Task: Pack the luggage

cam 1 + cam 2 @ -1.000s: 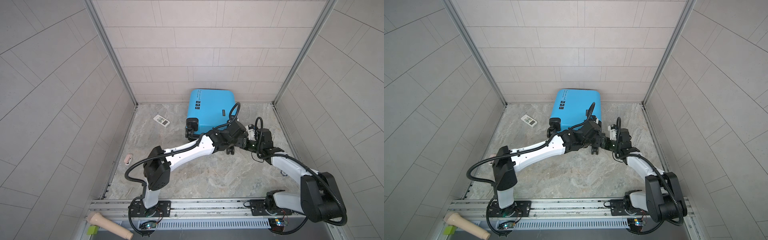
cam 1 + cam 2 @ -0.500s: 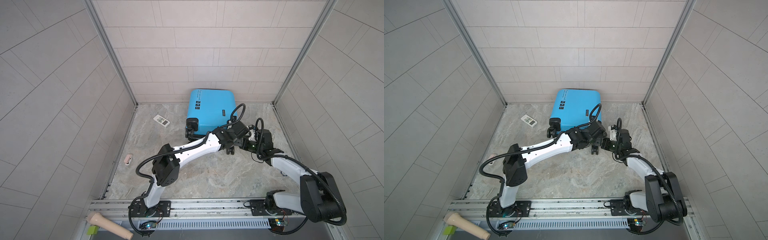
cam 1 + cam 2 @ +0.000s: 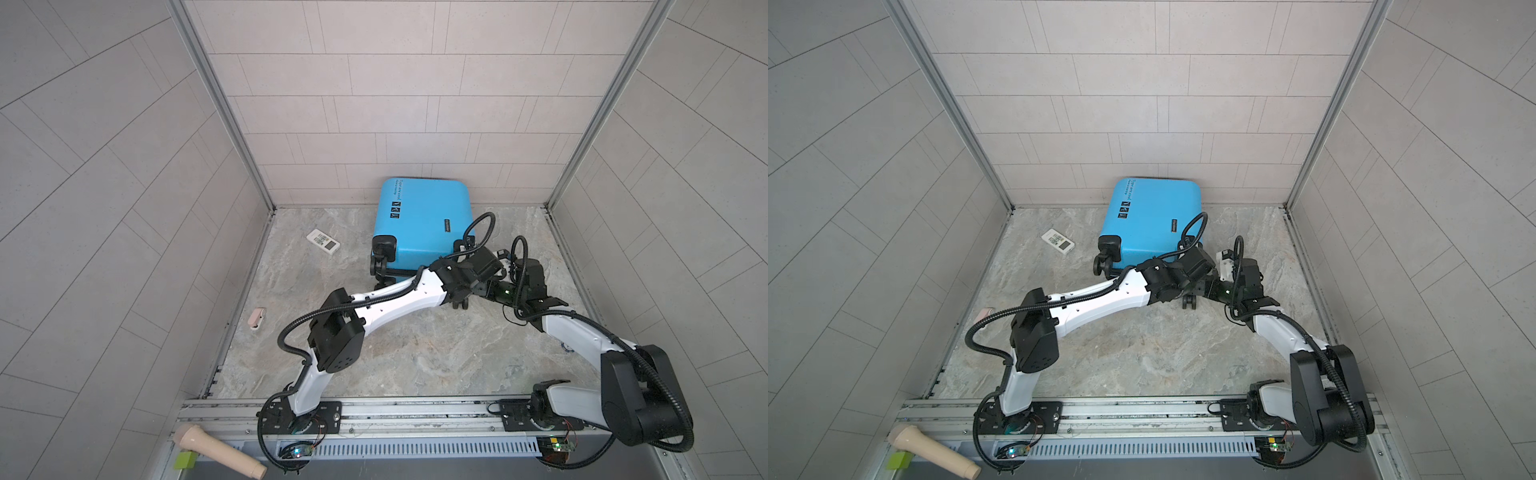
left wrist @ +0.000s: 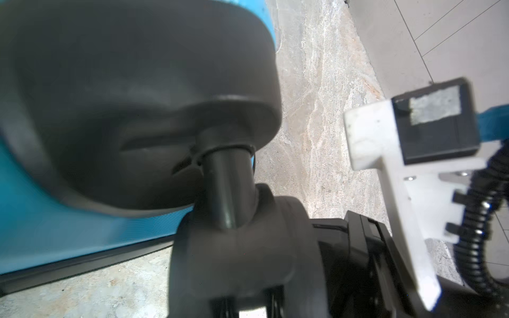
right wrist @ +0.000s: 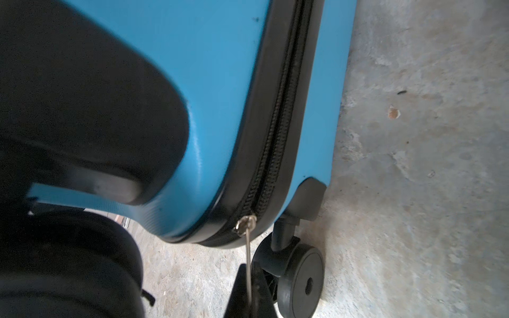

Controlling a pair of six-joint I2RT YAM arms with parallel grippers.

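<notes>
The luggage (image 3: 419,224) is a bright-blue hard-shell suitcase lying flat and closed against the back wall, seen in both top views (image 3: 1154,220). My right gripper (image 5: 249,275) is shut on the thin metal zipper pull (image 5: 248,247), which hangs from the slider (image 5: 245,221) at the case's near right corner. A black wheel (image 5: 300,278) stands just beside it. My left gripper (image 3: 465,293) reaches across to that same corner. In the left wrist view a black caster (image 4: 237,247) fills the picture and hides the jaws.
A white remote (image 3: 323,241) lies left of the suitcase. A small pink object (image 3: 257,319) rests at the left wall's foot. A beige handle (image 3: 216,451) and a green block (image 3: 185,460) lie beyond the front rail. Tiled walls close three sides.
The left arm's elbow has swung right and forward, and its gripper has pressed in closer at the suitcase's corner wheel. The right arm and the suitcase have stayed put.
</notes>
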